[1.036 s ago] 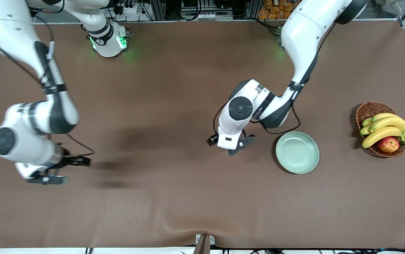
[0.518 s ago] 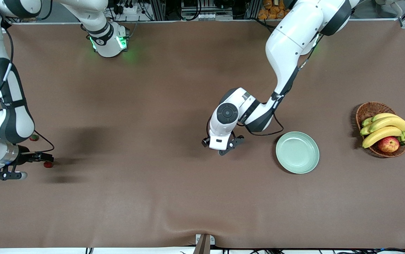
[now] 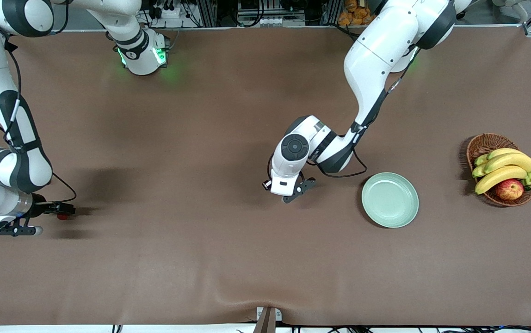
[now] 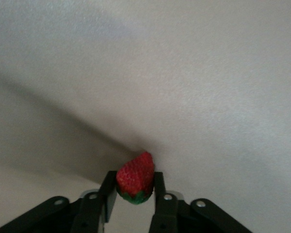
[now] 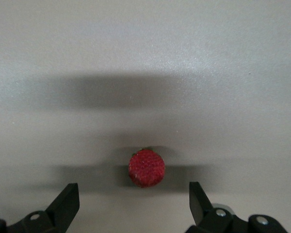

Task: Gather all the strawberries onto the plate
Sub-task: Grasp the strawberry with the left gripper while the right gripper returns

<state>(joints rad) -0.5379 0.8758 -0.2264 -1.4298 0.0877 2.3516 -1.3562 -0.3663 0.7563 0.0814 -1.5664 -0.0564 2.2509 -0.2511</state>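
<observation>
We see our left gripper [image 4: 136, 191] clenched on a strawberry [image 4: 135, 177], a pointed, seed-dimpled red berry with a green cap tucked between the pads, low over the table [image 3: 228, 259] near the plate [image 3: 390, 200], a round, shallow, pale mint-green dish lying bare, about as near the front camera as that gripper. At the right arm's end, our right gripper [image 5: 133, 201] stands released, fingers spread either side of a second strawberry [image 5: 146, 168], round and dark red, resting on the table. A basket [image 3: 487, 143] of bananas [image 3: 506, 169] and an apple [image 3: 509, 189] sits beyond the plate from our left gripper.
</observation>
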